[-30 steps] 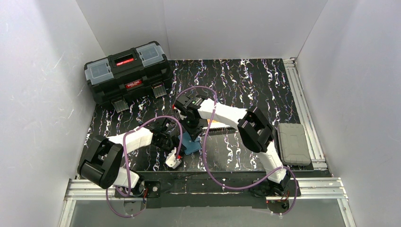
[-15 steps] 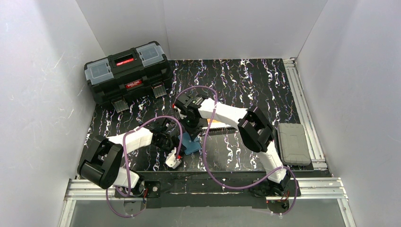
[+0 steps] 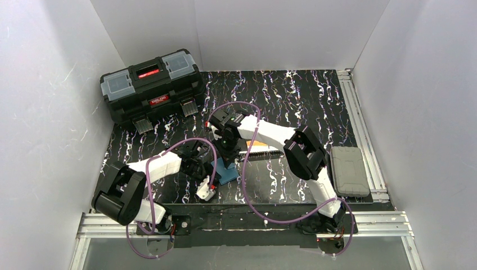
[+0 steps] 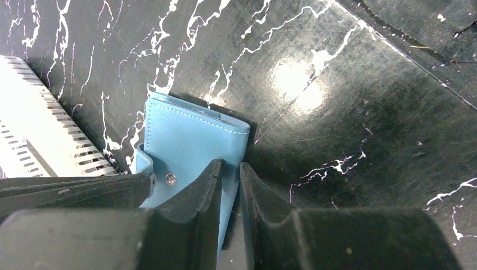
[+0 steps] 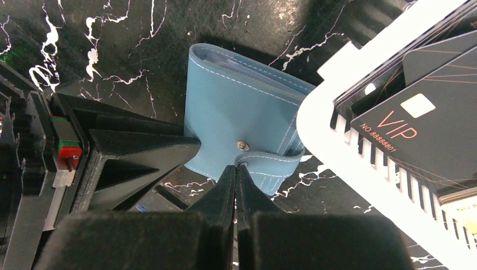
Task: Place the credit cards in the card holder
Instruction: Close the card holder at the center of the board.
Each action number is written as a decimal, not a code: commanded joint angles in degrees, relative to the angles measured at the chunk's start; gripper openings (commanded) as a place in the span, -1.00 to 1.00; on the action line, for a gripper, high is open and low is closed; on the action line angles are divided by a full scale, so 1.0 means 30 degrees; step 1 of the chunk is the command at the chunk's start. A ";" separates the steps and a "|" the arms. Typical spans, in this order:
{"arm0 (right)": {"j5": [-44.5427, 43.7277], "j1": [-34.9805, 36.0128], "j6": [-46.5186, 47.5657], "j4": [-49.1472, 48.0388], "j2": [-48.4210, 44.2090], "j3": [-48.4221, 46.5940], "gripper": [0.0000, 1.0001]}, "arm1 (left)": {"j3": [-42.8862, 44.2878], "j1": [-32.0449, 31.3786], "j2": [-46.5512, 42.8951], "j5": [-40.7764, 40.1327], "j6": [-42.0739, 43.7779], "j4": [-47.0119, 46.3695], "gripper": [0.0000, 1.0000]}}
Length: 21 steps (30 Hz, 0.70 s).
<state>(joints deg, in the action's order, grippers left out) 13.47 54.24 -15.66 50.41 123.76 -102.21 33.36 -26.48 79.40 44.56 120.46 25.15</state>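
Note:
The teal card holder (image 5: 242,112) lies folded on the black marbled table, its snap tab (image 5: 275,160) hanging loose off the button. My left gripper (image 4: 230,171) is shut on the card holder (image 4: 191,140), pinching one edge of its cover. The right gripper (image 5: 235,169) is shut, its tips against the free end of the tab; I cannot tell whether the tab is pinched between them. A black credit card (image 5: 416,121) marked VIP lies in the white mesh basket (image 5: 337,140) beside the holder, with a pale one (image 5: 461,199) under it. An orange card (image 3: 260,144) shows from above.
A black toolbox (image 3: 152,84) stands at the back left. A grey case (image 3: 349,170) lies at the right edge near the rail. The white basket (image 4: 34,129) sits close against the holder's far side. Both arms meet over the middle of the table.
The right gripper has closed at the tab and its arm has shifted slightly. The left gripper has kept its hold on the card holder without moving.

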 commanded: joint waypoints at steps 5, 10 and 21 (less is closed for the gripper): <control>0.1105 0.0053 0.0159 -0.0365 0.0326 -0.0147 -0.97 | -0.0406 -0.0065 -0.0120 -0.0274 0.5727 0.1534 -0.70; 0.0956 0.0048 0.0123 -0.0428 0.0666 -0.0438 -0.97 | -0.0428 -0.0080 -0.0111 -0.0291 0.5725 0.1549 -0.70; 0.1002 0.0055 -0.0106 -0.0829 0.1021 -0.0512 -0.97 | -0.0487 -0.0080 -0.0151 -0.0300 0.5577 0.1476 -0.70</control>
<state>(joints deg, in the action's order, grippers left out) 15.70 54.06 -15.73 49.87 125.99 -102.24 33.36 -26.50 79.37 44.58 120.46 25.32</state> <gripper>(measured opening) 0.022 0.157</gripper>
